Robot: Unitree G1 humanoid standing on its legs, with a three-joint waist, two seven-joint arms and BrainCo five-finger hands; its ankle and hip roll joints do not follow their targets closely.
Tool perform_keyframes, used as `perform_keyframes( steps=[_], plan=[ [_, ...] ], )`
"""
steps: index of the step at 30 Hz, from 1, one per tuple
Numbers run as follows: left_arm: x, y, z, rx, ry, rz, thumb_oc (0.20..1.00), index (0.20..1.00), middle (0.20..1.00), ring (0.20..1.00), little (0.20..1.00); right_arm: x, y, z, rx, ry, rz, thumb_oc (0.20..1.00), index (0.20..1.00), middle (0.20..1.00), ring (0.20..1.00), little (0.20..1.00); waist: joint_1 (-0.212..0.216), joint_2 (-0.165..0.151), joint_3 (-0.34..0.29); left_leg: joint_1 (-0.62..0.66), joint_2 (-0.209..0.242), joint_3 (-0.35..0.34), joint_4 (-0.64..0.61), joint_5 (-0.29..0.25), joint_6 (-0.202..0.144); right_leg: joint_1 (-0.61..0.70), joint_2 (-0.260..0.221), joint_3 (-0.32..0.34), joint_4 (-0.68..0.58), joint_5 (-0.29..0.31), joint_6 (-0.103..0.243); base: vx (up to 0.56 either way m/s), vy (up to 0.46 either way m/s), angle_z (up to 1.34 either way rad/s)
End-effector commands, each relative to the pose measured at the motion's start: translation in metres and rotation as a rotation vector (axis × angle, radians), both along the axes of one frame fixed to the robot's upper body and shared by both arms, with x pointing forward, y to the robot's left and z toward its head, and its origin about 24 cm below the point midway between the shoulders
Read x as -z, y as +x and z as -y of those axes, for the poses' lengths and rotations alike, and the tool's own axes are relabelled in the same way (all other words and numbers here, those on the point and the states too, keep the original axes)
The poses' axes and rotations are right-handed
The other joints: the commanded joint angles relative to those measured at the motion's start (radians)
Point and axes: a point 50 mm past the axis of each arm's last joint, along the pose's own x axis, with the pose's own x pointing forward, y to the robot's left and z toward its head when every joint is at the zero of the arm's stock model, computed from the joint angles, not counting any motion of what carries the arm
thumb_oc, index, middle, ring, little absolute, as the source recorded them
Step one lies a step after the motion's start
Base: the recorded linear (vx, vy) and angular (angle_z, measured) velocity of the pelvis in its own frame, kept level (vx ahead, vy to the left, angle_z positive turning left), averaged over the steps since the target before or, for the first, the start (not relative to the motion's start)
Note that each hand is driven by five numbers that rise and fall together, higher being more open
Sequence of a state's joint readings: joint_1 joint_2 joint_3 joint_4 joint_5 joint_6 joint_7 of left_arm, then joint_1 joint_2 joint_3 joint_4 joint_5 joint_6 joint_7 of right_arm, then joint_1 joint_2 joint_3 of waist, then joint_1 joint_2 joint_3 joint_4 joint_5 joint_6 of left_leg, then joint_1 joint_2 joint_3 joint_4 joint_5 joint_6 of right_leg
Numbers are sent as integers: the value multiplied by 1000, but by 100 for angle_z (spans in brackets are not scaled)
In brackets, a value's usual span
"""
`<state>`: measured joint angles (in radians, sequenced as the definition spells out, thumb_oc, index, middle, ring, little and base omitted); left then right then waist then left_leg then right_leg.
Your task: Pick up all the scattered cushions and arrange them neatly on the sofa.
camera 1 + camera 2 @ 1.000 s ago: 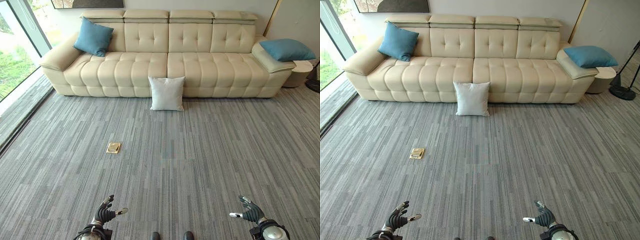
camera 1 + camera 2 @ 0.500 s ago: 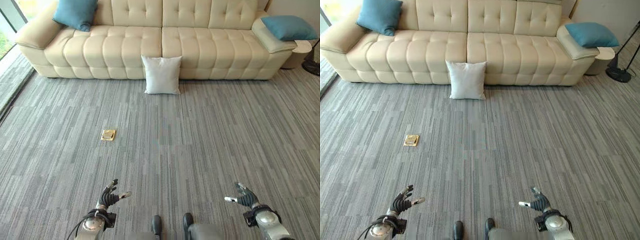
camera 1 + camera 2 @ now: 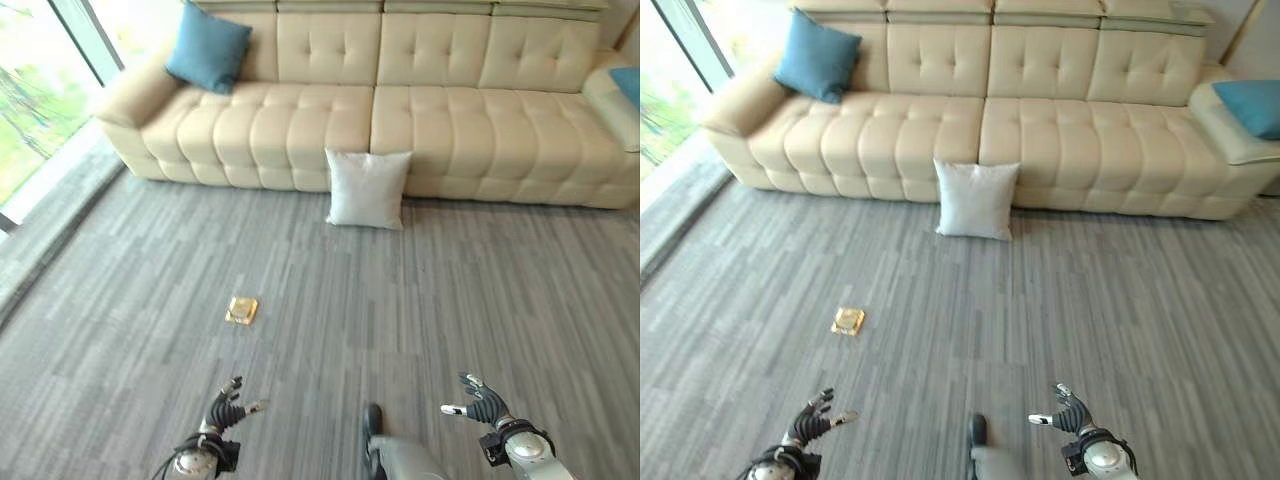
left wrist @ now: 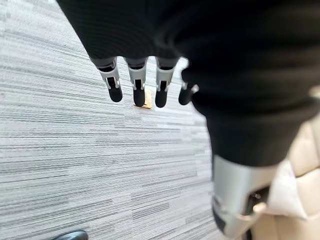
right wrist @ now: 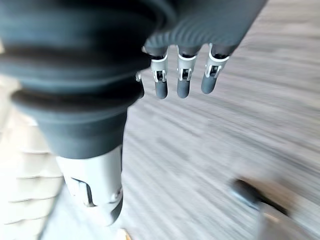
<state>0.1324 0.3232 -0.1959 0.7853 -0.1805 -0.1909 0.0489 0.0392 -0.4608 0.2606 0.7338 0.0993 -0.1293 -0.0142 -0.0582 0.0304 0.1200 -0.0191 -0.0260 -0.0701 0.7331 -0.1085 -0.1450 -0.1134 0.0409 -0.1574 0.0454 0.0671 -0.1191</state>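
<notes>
A white cushion (image 3: pixel 367 188) stands on the grey carpet, leaning against the front of the cream sofa (image 3: pixel 300 120) near its middle. A blue cushion (image 3: pixel 208 48) rests in the sofa's left corner against the backrest. Another blue cushion (image 3: pixel 1252 104) lies on the right armrest. My left hand (image 3: pixel 222 413) hangs low at the bottom left, open and holding nothing. My right hand (image 3: pixel 481 403) hangs at the bottom right, open and holding nothing too. Both hands are far from the cushions, with a wide stretch of carpet between.
A small brass floor box (image 3: pixel 241 310) sits in the carpet left of centre, between me and the sofa. A glass wall (image 3: pixel 40 110) runs along the left side.
The whole picture has shifted, so the camera has turned: the sofa now sits further right and the glass wall shows again. Both hands stay low and open.
</notes>
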Motion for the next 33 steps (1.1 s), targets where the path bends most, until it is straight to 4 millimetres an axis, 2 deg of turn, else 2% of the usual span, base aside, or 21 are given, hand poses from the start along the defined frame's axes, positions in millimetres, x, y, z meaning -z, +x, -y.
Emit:
perform_keyframes(
  steps=[1, 2, 3, 4, 5, 6, 7, 10, 11, 13, 14, 16, 18, 20, 24, 27, 29, 32, 33],
  plan=[
    [-28, 40, -10, 59, 42, 158, 1000, 1000, 1000, 1000, 1000, -21, 24, 7, 7, -5, 123, 1000, 1000, 1000, 1000, 1000, -19, -71, 56, 27, 24, 68, -302, 79, 59, 21, -67, 42, 38, -122, 153, 485, -226, -33],
    [-29, 41, -8, 79, 43, 162, 1000, 1000, 1000, 1000, 1000, -22, 25, 9, 18, -9, 130, 1000, 1000, 1000, 1000, 1000, 3, -93, 63, -74, 4, 106, -367, -8, 98, 73, -76, 54, 17, -144, 162, 350, -129, -34],
    [-29, 41, -8, 79, 43, 162, 1000, 1000, 1000, 1000, 1000, -22, 25, 9, 18, -9, 130, 1000, 1000, 1000, 1000, 1000, 4, -92, 65, -72, 5, 107, -365, -10, 98, 76, -75, 56, 17, -145, 162, 436, -117, -19],
    [-29, 41, -10, 84, 54, 159, 1000, 1000, 1000, 1000, 1000, -22, 25, 8, 23, -12, 132, 1000, 1000, 1000, 1000, 1000, 24, -104, 74, -153, -5, 124, -439, 2, 104, 119, -69, 71, -3, -163, 165, 361, -36, -26],
    [-30, 40, -12, 79, 60, 158, 1000, 1000, 1000, 1000, 1000, -22, 27, 6, 22, -13, 134, 1000, 1000, 1000, 1000, 1000, 43, -100, 75, -208, -4, 124, -515, 71, 95, 161, -46, 90, -19, -177, 167, 362, -39, -31],
    [-30, 40, -12, 79, 60, 158, 1000, 1000, 1000, 1000, 1000, -22, 27, 6, 22, -13, 134, 1000, 1000, 1000, 1000, 1000, 44, -102, 78, -204, -5, 125, -518, 72, 95, 165, -47, 91, -20, -178, 167, 552, 62, -89],
    [-26, 37, -14, 69, 64, 138, 1000, 1000, 1000, 1000, 1000, -17, 24, 4, 20, -16, 113, 1000, 1000, 1000, 1000, 1000, 63, -98, 73, -226, 16, 139, -617, 157, 89, 217, -27, 121, -31, -196, 172, 361, 65, -107],
    [-26, 36, -14, 65, 66, 135, 1000, 1000, 1000, 1000, 1000, -16, 23, 4, 22, -18, 105, 1000, 1000, 1000, 1000, 1000, 68, -101, 69, -238, 22, 153, -624, 167, 88, 233, -27, 129, -33, -201, 173, 381, 114, -96],
    [-23, 31, -18, 56, 73, 112, 1000, 1000, 1000, 1000, 1000, -12, 20, 3, 19, -11, 86, 1000, 1000, 1000, 1000, 1000, 73, -100, 41, -213, 31, 180, -653, 164, 107, 271, -34, 146, -19, -224, 184, 409, 170, -50],
    [-22, 28, -19, 49, 78, 103, 1000, 1000, 1000, 1000, 1000, -12, 19, 2, 15, -12, 85, 1000, 1000, 1000, 1000, 1000, 75, -106, 35, -209, 24, 178, -636, 161, 113, 277, -46, 151, -3, -222, 189, 384, 178, -29],
    [-21, 27, -20, 47, 87, 97, 1000, 1000, 1000, 1000, 1000, -12, 20, 0, 5, -8, 85, 1000, 1000, 1000, 1000, 1000, 78, -111, 25, -203, 15, 178, -627, 146, 123, 275, -60, 160, 15, -217, 203, 422, 241, -29],
    [-25, 32, -24, 37, 94, 115, 1000, 1000, 1000, 1000, 1000, -14, 27, -9, -34, -2, 96, 1000, 1000, 1000, 1000, 1000, 82, -124, 31, -157, -7, 192, -629, 107, 161, 196, -98, 175, 204, -123, 262, 353, 223, -30],
    [-27, 35, -26, 34, 100, 124, 1000, 1000, 1000, 1000, 1000, -17, 34, -14, -40, 10, 118, 1000, 1000, 1000, 1000, 1000, 79, -115, 31, -126, -6, 195, -636, 85, 176, 139, -115, 160, 289, -67, 293, 220, 120, -4],
    [-27, 35, -26, 35, 101, 126, 1000, 1000, 1000, 1000, 1000, -17, 35, -17, -43, 20, 124, 1000, 1000, 1000, 1000, 1000, 77, -112, 32, -98, -11, 191, -645, 74, 180, 123, -122, 147, 303, -63, 294, 220, 94, 16],
    [-28, 37, -25, 38, 99, 131, 1000, 1000, 1000, 1000, 1000, -17, 38, -19, -55, 17, 118, 1000, 1000, 1000, 1000, 1000, 59, -85, 34, -2, -22, 154, -683, 36, 188, 22, -108, 55, 222, -115, 248, 292, 53, 24],
    [-27, 38, -23, 33, 96, 127, 1000, 1000, 1000, 1000, 1000, -15, 39, -21, -66, 12, 109, 1000, 1000, 1000, 1000, 1000, 48, -81, 52, 40, -30, 134, -694, 23, 185, -35, -97, 7, 162, -102, 241, 198, -31, 14],
    [-25, 38, -22, 34, 95, 121, 1000, 1000, 1000, 1000, 1000, -14, 37, -21, -66, 11, 99, 1000, 1000, 1000, 1000, 1000, 33, -81, 65, 65, -34, 114, -694, 13, 182, -68, -84, 10, 148, -91, 245, 201, -66, 17],
    [-21, 32, -19, 63, 100, 98, 1000, 1000, 1000, 1000, 1000, -9, 27, -17, -43, 13, 76, 1000, 1000, 1000, 1000, 1000, 29, -94, 54, 82, -51, 91, -677, -15, 169, -11, -74, 41, 70, -91, 232, 211, -118, 42],
    [-20, 30, -19, 61, 96, 90, 1000, 1000, 1000, 1000, 1000, -8, 24, -14, -29, 14, 69, 1000, 1000, 1000, 1000, 1000, 30, -98, 50, 78, -53, 91, -657, -23, 154, 8, -78, 37, 49, -89, 225, 191, -140, 90]
  ],
)
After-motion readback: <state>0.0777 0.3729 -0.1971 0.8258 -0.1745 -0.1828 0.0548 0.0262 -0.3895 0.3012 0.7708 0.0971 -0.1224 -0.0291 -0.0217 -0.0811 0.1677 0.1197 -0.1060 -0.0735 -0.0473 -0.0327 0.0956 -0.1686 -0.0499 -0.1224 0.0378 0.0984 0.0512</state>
